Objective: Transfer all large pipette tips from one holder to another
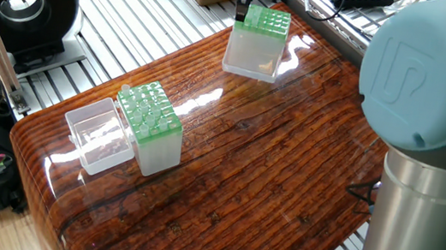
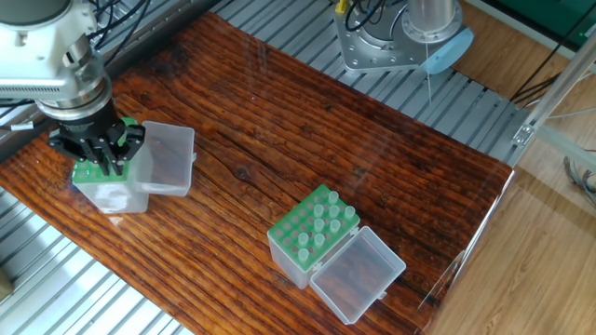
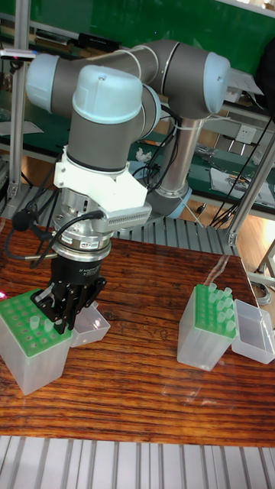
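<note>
Several large pipette tips stand in the green-topped holder near the table's middle; the same tips and holder appear in the other views. A second green-topped holder sits at the table's far end. My gripper points down onto this holder's green grid, near its edge. Its dark fingers stand close together, and I cannot see whether a tip is between them. A couple of tips show in this holder's visible holes.
Each holder has a clear hinged lid lying open beside it. The arm's base column fills the right of one fixed view. The wooden table is bordered by slatted metal rails.
</note>
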`<state>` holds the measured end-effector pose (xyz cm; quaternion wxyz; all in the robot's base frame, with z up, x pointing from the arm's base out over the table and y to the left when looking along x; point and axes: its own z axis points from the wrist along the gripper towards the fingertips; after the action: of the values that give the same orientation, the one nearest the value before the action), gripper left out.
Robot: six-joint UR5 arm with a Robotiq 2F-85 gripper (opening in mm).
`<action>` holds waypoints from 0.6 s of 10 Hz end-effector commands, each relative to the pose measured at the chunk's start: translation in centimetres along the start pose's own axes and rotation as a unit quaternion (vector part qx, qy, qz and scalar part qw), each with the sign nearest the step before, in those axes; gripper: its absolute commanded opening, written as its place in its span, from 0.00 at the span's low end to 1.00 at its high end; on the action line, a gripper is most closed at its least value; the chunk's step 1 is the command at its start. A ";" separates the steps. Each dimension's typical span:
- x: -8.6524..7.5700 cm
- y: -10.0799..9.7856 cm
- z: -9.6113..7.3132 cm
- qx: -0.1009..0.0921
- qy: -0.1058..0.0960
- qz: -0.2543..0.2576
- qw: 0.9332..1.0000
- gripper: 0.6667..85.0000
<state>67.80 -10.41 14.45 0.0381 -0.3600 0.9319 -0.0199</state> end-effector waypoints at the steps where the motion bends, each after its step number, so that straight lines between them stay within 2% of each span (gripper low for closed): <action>1: 0.2 0.2 -0.9 0.000 -0.002 0.007 1.000 0.00; 3: 0.3 0.4 -1.6 0.001 0.002 0.009 1.000 0.00; 6: -0.4 1.0 -2.2 -0.006 -0.004 0.011 1.000 0.00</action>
<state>67.23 -10.17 15.85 0.0353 -0.3537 0.9344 -0.0211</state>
